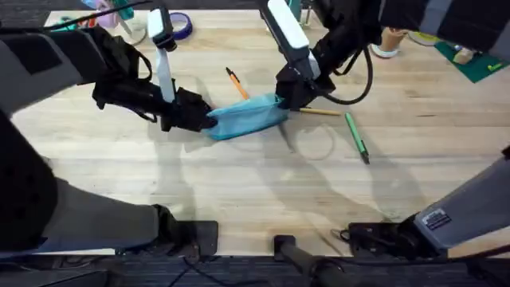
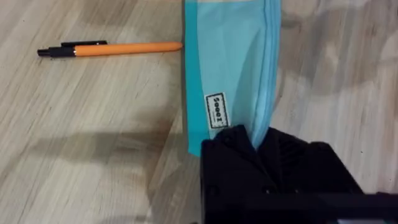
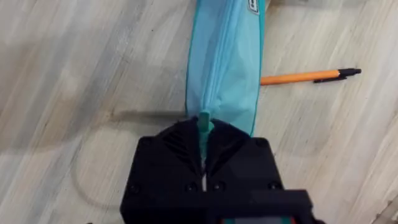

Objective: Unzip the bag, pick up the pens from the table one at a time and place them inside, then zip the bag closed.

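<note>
The bag [image 1: 243,118] is seen held above the desk [image 1: 239,191], a light blue pouch stretched between the 2 arms. Its left end is gripped by the left claw [image 1: 205,119], whose black fingers are closed on the fabric; in the left wrist view the bag [image 2: 230,68] runs away from the left claw [image 2: 258,140], with a small white label on the side near the grip. The bag's right end is met by the right claw [image 1: 284,99]. In the right wrist view the right claw [image 3: 204,127] is closed narrowly on a small teal tab [image 3: 204,119] at the end of the bag [image 3: 224,62], where the zipper line ends.

3 pens are placed around the bag. The orange pen [image 1: 236,83] lies just behind the bag, its far end pointing away from it; in the left wrist view the orange pen [image 2: 112,49] touches the bag's edge with its plain end, the black tip and clip farthest from the bag. The yellow pen [image 1: 319,112] lies just beyond the bag's right end, partly hidden by the right claw. The green pen [image 1: 356,137] lies further from the bag's right end, apart from the yellow one.
</note>
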Robot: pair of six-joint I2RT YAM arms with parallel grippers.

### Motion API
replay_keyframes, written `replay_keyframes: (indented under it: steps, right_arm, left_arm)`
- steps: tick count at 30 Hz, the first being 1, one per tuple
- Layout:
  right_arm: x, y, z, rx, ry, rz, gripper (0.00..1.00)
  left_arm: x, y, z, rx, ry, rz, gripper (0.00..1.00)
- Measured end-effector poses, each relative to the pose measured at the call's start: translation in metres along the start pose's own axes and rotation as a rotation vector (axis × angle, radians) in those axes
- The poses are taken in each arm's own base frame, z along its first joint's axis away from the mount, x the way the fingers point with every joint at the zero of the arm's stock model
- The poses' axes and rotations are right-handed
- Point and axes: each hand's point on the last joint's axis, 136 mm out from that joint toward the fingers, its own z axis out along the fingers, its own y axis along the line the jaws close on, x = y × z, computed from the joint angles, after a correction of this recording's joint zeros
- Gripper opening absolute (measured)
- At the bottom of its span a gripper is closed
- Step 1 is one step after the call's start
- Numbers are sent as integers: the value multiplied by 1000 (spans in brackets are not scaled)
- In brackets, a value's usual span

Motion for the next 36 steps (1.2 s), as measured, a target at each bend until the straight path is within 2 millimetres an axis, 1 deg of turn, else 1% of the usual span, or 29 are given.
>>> replay_keyframes:
  steps: [17, 27, 36]
  right_arm:
    - [-1, -2, -2, 6, 2, 40, 31]
    - [-8, -4, -18, 40, 17, 71, 31]
    - [-11, -13, -27, 73, 31, 112, 31]
  left_arm:
    - [0, 0, 0, 0, 0, 0, 43]
    - [0, 1, 0, -2, -1, 2, 43]
    - [0, 1, 0, -3, -1, 2, 43]
